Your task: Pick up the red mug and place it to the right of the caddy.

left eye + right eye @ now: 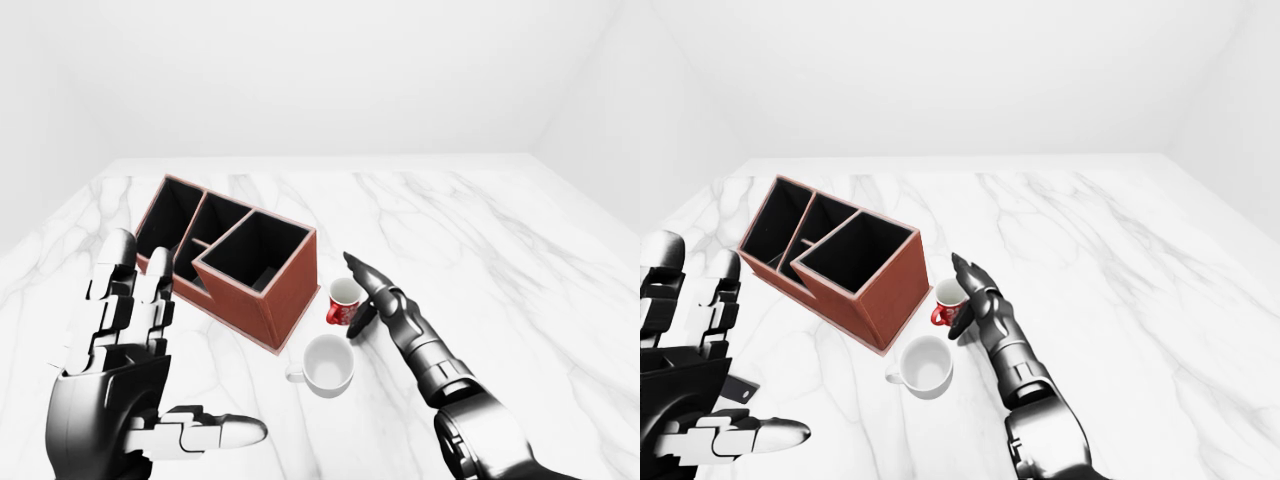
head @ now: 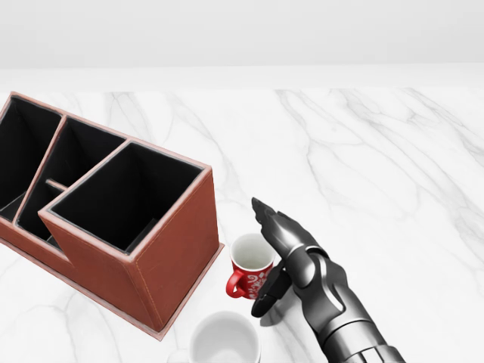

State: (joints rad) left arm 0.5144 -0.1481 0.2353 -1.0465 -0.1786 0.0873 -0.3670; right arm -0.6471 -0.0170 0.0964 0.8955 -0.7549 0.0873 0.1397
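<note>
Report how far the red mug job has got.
Done, by the look of it: the red mug stands upright on the marble counter, just right of the caddy in the head view. In hand: the right hand sits beside the mug with fingers spread, not closed round it. Left: drawing that hand clear. The left hand hangs open, and the white mug sits apart.

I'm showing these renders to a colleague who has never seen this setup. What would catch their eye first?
Probably the red mug standing on the white marble table, right beside the brown caddy with its dark compartments. The right hand is at the mug's right side, fingers spread open rather than closed round it. In the left-eye view the open left hand looms at lower left, and a white mug sits below the red one.
</note>
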